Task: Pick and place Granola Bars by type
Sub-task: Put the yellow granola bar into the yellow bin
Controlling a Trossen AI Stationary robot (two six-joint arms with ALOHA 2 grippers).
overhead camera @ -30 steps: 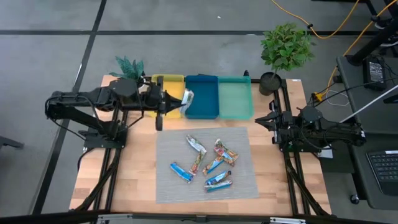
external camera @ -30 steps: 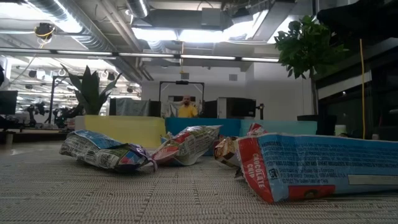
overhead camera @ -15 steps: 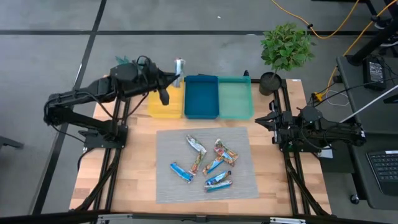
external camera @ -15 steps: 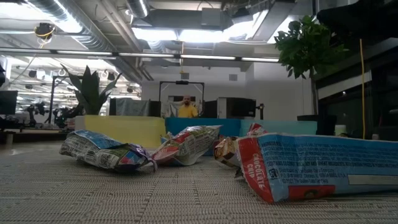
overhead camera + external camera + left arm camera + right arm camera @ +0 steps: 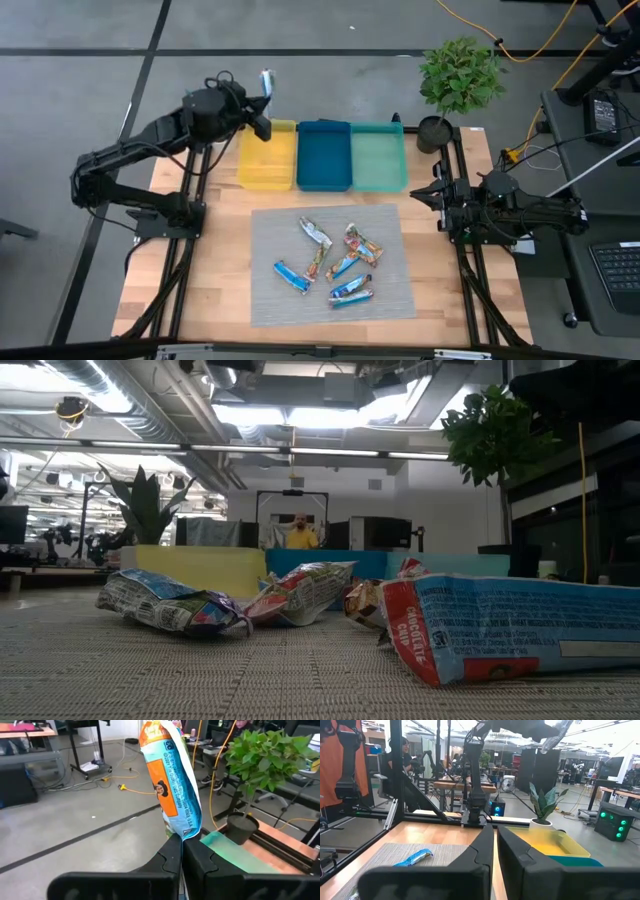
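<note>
Left wrist view shows your left gripper (image 5: 181,851) clenched on a blue granola bar (image 5: 172,780) — raised beyond the yellow tray (image 5: 267,160). Your right gripper (image 5: 420,193) waits closed, empty — beside the mat (image 5: 385,290).

Blue bar (image 5: 172,785) aloft — others (image 5: 330,262) on mat

left gripper (image 5: 182,851) raised, clamped closed, right gripper (image 5: 495,840) closed, lower

High view: slanting down from above, far off, takes in whole table (image 5: 215,290), grey mat (image 5: 330,262), three trays.
Low view: at mat height, level across mat (image 5: 200,680), very near bars, faces room beyond; shares yellow tray (image 5: 200,568) with high view (image 5: 268,158).
Left wrist view: raised, faces potted plant (image 5: 260,765), also in high view (image 5: 458,78).
Right wrist view: well above tabletop, looks across mat (image 5: 405,854) toward left arm.
</note>
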